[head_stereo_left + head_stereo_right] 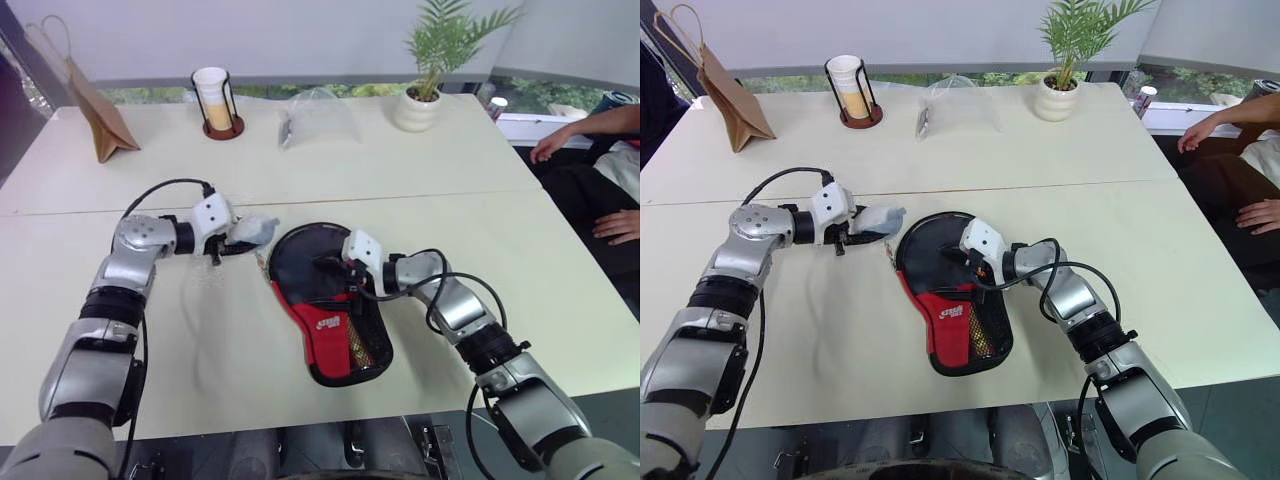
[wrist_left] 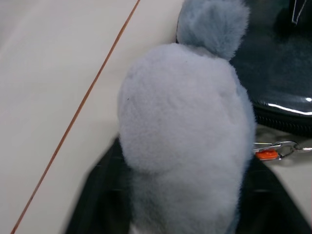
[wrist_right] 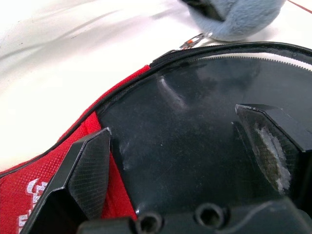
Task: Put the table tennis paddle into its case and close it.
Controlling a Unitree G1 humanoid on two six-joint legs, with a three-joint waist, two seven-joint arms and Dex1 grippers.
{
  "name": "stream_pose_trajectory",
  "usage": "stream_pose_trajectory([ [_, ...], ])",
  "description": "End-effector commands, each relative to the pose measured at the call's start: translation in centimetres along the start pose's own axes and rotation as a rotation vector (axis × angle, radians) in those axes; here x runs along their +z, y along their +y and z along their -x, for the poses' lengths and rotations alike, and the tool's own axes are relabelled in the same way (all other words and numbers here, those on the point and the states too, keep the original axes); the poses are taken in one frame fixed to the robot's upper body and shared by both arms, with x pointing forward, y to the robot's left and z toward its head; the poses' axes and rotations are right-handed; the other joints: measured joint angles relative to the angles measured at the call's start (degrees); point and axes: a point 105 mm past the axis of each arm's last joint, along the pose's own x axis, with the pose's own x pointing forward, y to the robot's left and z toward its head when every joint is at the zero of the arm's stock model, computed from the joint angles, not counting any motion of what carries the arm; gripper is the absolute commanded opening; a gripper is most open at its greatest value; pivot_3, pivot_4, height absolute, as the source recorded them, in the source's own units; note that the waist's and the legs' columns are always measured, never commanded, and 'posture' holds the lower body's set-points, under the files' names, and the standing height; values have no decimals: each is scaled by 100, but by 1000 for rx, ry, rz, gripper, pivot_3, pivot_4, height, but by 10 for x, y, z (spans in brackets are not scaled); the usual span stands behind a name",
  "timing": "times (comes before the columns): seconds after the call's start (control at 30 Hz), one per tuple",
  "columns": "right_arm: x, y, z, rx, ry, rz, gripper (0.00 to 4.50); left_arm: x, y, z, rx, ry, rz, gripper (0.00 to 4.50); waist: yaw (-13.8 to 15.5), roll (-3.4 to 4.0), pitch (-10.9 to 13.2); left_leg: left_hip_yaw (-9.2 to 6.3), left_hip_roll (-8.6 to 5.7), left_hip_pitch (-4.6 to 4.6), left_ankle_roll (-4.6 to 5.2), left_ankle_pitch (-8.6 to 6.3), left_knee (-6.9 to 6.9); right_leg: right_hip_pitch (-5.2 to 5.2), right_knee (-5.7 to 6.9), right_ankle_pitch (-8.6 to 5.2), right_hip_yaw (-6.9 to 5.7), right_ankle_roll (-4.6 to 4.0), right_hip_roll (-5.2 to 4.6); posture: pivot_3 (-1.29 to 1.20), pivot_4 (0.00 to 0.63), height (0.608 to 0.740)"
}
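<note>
The case [image 1: 335, 330] lies on the table in front of me: black fabric with a red logo panel and black mesh on its near half. Its far round half has a glossy black face, the case's own cover, with a zip round its rim. A grey plush charm [image 2: 185, 131] hangs from a small metal clip [image 2: 270, 151] at the case's rim. My left gripper [image 1: 243, 236] is shut on that charm, just left of the case. Over the black face my right gripper [image 3: 175, 131] stands open, its fingers [image 3: 90, 165] spread wide with nothing between them.
At the table's far side stand a brown paper bag [image 1: 100, 115], a cup in a black wire holder [image 1: 215, 100], a clear plastic bag [image 1: 318, 118] and a potted plant [image 1: 425, 95]. A person's hands [image 1: 620, 225] rest by the right edge.
</note>
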Motion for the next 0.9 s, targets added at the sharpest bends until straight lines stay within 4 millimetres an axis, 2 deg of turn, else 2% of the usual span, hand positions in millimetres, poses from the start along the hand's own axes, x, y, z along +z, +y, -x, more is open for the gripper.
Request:
stream_pose_trajectory([
  [0.03, -31, 7, 1, -1, 120, -49, 4500, 14, 14, -3, 27, -22, -34, 371, 0, 0, 0, 0, 0, 0, 0, 0, 0, 1, 0, 0, 0, 0, 0, 0, 150, 740],
  [0.07, -32, 8, 1, 0, 124, -48, 4500, 15, 15, -5, 29, -20, -33, 155, 2, -1, -1, 0, 0, 1, 0, 0, 0, 1, 1, 0, 0, 0, 0, 0, 150, 740],
  [0.2, -41, 11, 1, 4, 174, -84, 4500, 24, 36, -24, 120, 22, -69, 131, 19, -4, -3, -2, -1, 3, 0, 0, 2, 6, 1, 0, -1, 0, 0, 0, 150, 740],
  [0.3, -44, 15, 0, 12, 198, -116, 4500, 31, 43, -35, 156, 41, -91, 131, 10, -8, -5, -3, -2, 4, 0, 1, 6, 8, 1, 0, -1, 0, 0, 0, 150, 740],
  [0.47, -52, 24, -4, 13, 250, -238, 4500, 57, 54, -61, 242, 69, -179, 131, -3, -10, -6, -3, -3, 4, 0, 0, 6, 9, 1, 0, -1, 3, 0, 0, 150, 740],
  [0.7, -57, 36, -7, 9, 293, -277, 4500, 100, 52, -94, 300, 13, -238, 131, 7, -14, -10, -5, -2, 6, 0, 0, 5, 8, 3, 0, -2, 3, 0, 0, 150, 740],
  [0.9, -57, 45, -9, -20, 304, -296, 4500, 134, 36, -121, 292, -84, -193, 131, 6, -15, -11, -6, -3, 6, 0, 0, 4, 9, 2, -1, -2, 3, 0, 0, 150, 740],
])
